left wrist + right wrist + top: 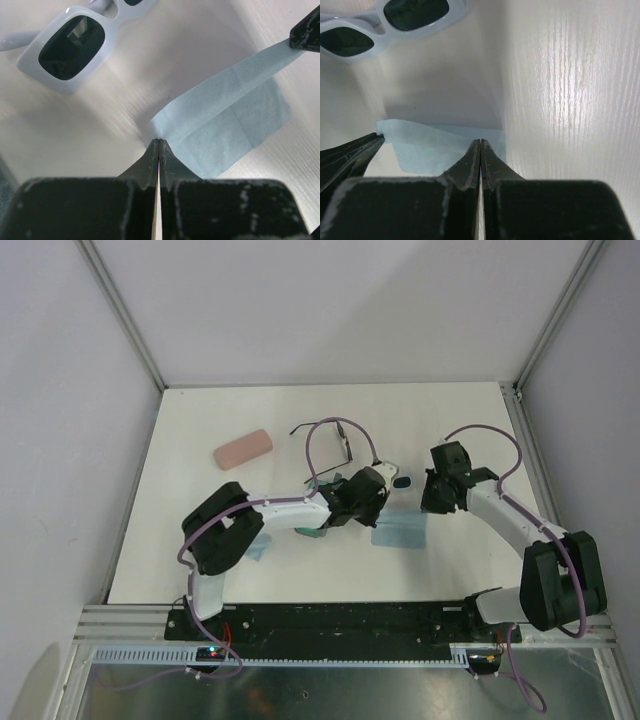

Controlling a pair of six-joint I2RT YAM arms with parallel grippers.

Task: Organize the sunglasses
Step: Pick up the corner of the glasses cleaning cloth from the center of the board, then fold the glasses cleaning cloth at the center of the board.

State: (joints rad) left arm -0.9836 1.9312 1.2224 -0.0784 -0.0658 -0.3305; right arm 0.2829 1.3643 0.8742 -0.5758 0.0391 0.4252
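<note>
White-framed sunglasses (pixel 75 42) lie on the bench (pixel 460 430) just beyond the light-blue cloth (pixel 235 125); the black wire-framed pair (pixel 335 445) lies farther beyond the cloth, to its left. Left pincer (pixel 159 142) and right pincer (pixel 480 142) are each clamped on a corner of the cloth's far edge, holding that edge raised off the bench.

Pink oblong case (pixel 243 449) toward the far left of the white table (pixel 230 410), light-blue cloth (pixel 400 533) near the front middle, second light-blue cloth (pixel 258 546) at front left, partly hidden.
</note>
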